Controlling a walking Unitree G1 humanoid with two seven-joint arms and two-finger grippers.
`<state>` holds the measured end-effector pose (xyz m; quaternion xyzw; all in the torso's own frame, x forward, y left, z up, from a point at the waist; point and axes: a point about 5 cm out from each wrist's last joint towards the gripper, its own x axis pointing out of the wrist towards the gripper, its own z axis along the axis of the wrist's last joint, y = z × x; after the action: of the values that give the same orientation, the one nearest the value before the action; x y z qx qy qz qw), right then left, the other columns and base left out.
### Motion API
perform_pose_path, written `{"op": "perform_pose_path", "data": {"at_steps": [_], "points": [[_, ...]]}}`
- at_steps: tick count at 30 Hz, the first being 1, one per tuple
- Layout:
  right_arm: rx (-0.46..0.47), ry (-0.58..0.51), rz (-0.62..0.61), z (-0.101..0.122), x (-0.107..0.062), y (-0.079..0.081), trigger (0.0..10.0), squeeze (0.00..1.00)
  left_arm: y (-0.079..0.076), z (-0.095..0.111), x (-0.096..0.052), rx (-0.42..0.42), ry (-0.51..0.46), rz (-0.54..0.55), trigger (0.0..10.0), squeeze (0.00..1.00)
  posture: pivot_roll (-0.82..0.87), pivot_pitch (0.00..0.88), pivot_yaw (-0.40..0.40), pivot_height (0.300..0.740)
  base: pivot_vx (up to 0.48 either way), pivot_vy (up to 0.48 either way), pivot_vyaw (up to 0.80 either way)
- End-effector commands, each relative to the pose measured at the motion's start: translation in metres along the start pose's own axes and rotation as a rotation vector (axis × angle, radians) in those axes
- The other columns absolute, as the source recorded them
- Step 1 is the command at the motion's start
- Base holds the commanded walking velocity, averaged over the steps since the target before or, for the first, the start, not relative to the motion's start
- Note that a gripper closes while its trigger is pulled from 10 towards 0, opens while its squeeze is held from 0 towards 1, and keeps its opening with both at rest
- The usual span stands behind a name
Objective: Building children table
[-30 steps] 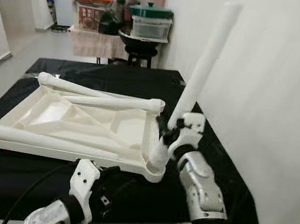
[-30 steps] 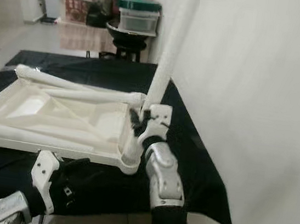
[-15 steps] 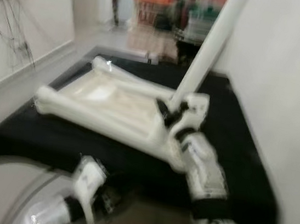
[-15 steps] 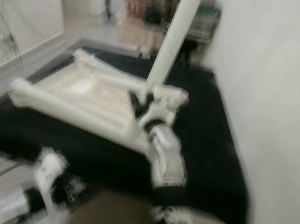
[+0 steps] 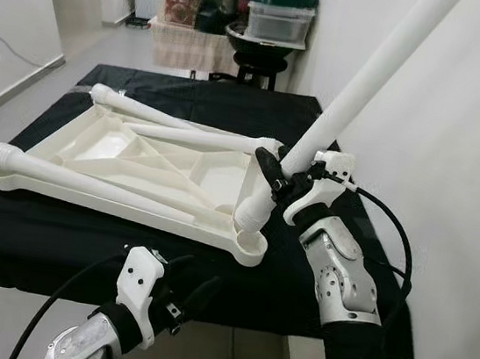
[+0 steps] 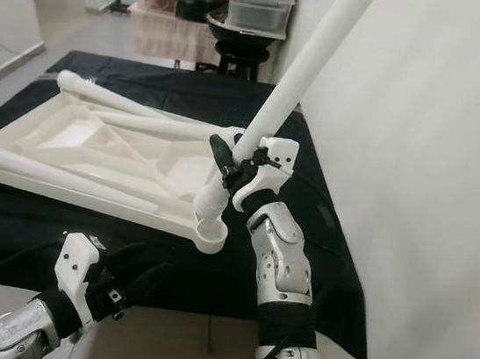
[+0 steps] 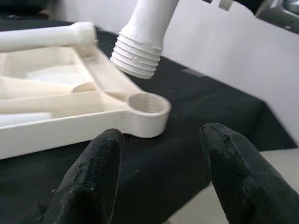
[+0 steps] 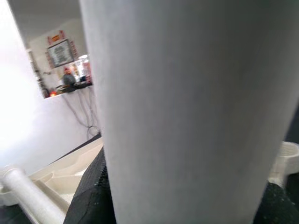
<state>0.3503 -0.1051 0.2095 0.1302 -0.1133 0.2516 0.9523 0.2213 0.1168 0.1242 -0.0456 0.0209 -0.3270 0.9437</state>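
Nearest the camera, the left tool [image 5: 192, 294] hangs wide open above the cloth near the bench [image 5: 54, 244] edge. Further in, the right tool [image 5: 285, 184] grips the leg [image 5: 357, 98], whose threaded end has lifted since a second ago and now hovers tilted above the tabletop's [image 5: 136, 161] corner socket [image 7: 147, 105], so it isn't screwed in yet.

smooth matt white plastic table leg [image 5: 357, 98] and tabletop [image 5: 126, 169], matt black cloth [image 5: 168, 258] beneath
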Motion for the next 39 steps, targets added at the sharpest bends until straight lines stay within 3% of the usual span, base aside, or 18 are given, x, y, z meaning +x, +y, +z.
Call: {"op": "perform_pose_path", "data": {"at_steps": [1, 26, 39], "points": [[-0.005, -0.006, 0.012, 0.0, -0.002, 0.002, 10.0, 0.0, 0.004, 0.001, 0.004, 0.007, -0.01, 0.034, 10.0, 0.0, 0.05, 0.0, -0.054, 0.74, 0.0, 0.0, 0.0], [-0.045, 0.026, 0.061, -0.004, -0.004, 0.017, 10.0, 0.0, 0.024, 0.011, 0.023, 0.126, -0.053, 0.146, 10.0, 0.0, 0.04, 0.0, -0.046, 0.74, 0.0, 0.0, 0.0], [-0.036, 0.026, 0.089, -0.004, -0.003, 0.023, 10.0, 0.0, 0.03, 0.02, 0.028, 0.137, -0.085, 0.172, 10.0, 0.0, 0.04, 0.0, -0.043, 0.74, 0.0, 0.0, 0.0]]}}
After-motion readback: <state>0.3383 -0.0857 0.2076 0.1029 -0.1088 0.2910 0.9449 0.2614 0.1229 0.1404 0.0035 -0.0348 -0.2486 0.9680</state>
